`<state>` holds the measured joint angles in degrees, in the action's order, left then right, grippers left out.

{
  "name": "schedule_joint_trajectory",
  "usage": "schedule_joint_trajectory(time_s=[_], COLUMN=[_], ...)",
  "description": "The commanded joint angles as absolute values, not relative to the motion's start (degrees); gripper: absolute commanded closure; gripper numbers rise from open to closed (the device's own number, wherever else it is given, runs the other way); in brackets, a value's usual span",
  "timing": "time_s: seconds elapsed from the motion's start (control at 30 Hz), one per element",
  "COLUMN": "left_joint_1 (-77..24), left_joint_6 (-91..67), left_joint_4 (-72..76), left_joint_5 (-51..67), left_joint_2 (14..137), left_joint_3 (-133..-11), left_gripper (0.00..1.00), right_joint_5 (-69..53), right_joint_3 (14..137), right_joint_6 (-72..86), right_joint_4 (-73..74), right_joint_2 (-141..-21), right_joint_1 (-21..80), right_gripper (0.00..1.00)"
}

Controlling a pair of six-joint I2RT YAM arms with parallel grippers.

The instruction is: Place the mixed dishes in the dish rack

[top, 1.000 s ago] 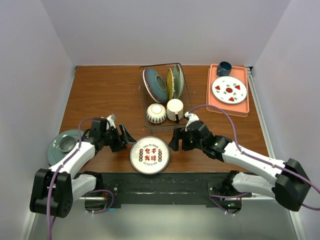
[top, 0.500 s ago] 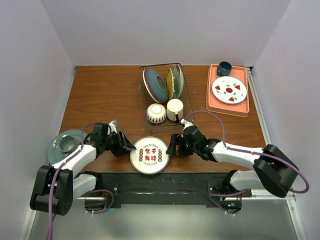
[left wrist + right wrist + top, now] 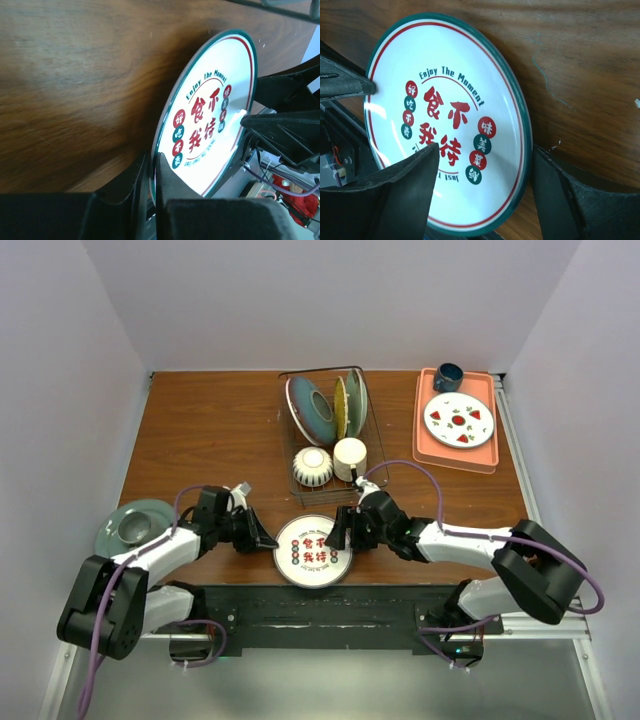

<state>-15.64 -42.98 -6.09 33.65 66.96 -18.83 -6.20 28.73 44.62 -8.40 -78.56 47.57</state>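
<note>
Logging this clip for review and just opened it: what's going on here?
Both arms are on the white plate with red characters near the table's front edge. The left tool is clamped on the plate's rim. The right tool straddles the opposite edge with its jaws open. Behind, the dish rack already holds a striped bowl, a cream mug and several upright dishes.

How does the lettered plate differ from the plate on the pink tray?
The lettered plate has a green rim and red characters; the tray plate has scattered red marks.
The lettered plate lies at the table's near edge; the tray plate sits on the pink tray, far right.
The left gripper pinches the lettered plate's rim; the tray plate is untouched.
Both are round, white, face up, outside the dish rack.
</note>
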Motion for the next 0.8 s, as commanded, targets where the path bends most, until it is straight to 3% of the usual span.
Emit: schedule_joint_trajectory(time_s=[0.0,0.07,0.27,0.6,0.7,0.77], left_joint_1=[-17.05,-17.57,-19.16,-21.00,-21.44,-21.71], left_joint_6=[-45.35,-45.70,-47.02,-47.81,-46.07,-45.18], left_joint_4=[-1.76,-0.88,3.16,7.47,5.72,3.43], left_joint_5=[35.68,35.86,35.95,35.16,31.31,28.84], left_joint_2=[68.20,68.73,70.66,75.41,76.64,77.08], left_joint_3=[-18.64,-18.37,-18.02,-18.19,-18.89,-19.42], left_gripper=[0.96,1.00,1.00,1.00,1.00,1.00], right_joint_5=[-4.92,-4.66,-6.85,-13.01,-11.87,-10.12], right_joint_3=[27.25,26.98,26.81,25.75,25.66,26.01], right_joint_6=[46.84,46.76,44.92,43.77,43.94,43.94], right_joint_4=[-4.92,-4.57,-5.27,-9.05,-8.44,-6.86], right_joint_2=[-79.81,-79.02,-76.38,-71.98,-71.89,-72.07], right_joint_1=[47.37,47.37,47.37,47.37,47.37,47.29], right_gripper=[0.28,0.32,0.43,0.49,0.55,0.66])
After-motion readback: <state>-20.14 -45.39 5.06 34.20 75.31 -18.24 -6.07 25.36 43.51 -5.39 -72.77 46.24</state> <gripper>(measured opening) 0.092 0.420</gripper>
